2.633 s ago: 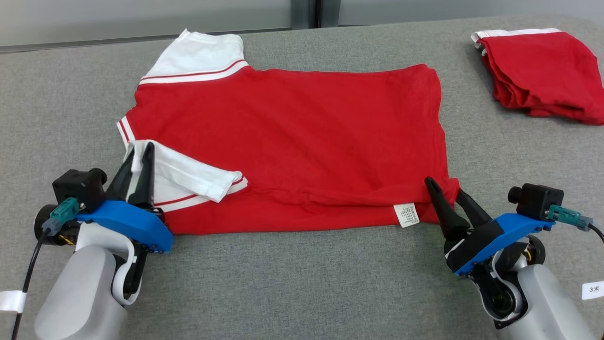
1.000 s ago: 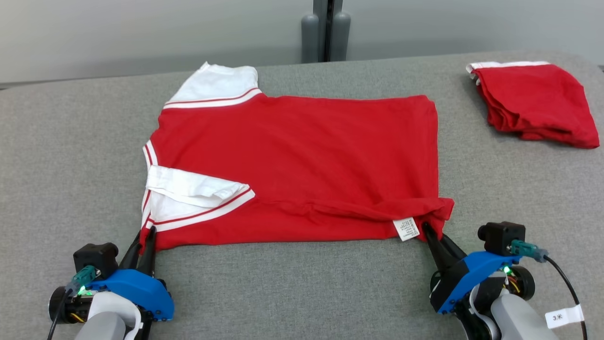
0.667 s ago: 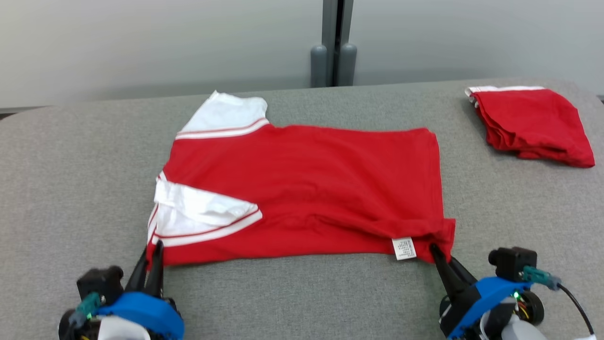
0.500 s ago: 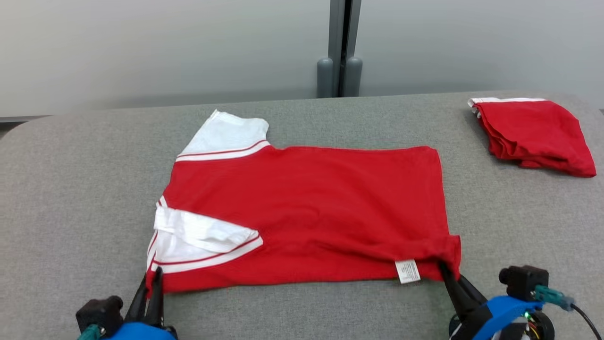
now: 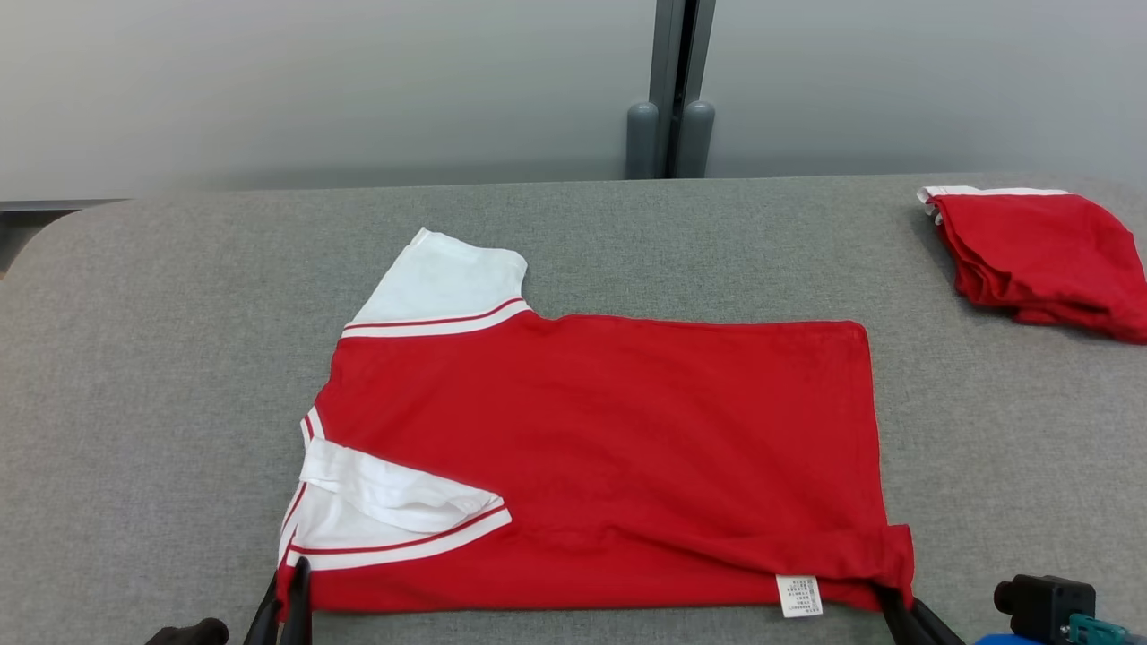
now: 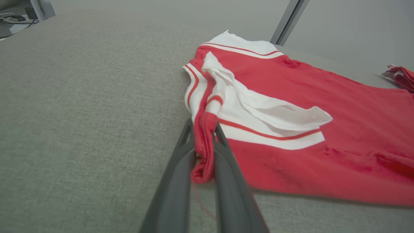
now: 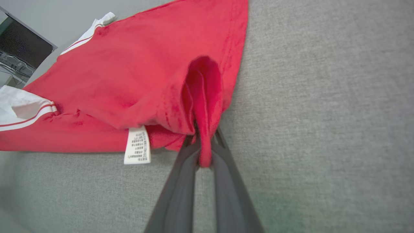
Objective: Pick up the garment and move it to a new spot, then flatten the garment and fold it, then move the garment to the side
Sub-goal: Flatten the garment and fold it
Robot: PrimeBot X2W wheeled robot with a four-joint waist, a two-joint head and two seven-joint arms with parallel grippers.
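The garment (image 5: 609,448) is a red shirt with white sleeves, spread flat on the grey table (image 5: 161,358). Its near sleeve (image 5: 385,515) lies folded inward over the body. My left gripper (image 5: 288,596) sits at the bottom edge of the head view, shut on the shirt's near left corner. The left wrist view shows red fabric (image 6: 203,152) bunched between that left gripper (image 6: 203,126). My right gripper (image 5: 896,614) is shut on the near right hem corner, beside the white care label (image 5: 797,596). The right wrist view shows a red fold pinched in the right gripper (image 7: 203,136).
A second red garment (image 5: 1044,260) lies folded at the table's back right. A grey post (image 5: 672,98) stands against the wall behind the table. Bare grey cloth surrounds the shirt on the left, front and right.
The camera has tilted up. Both grippers have dragged the shirt toward the table's near edge, away from the folded pile. Earlier the left gripper shifted from the sleeve to the corner.
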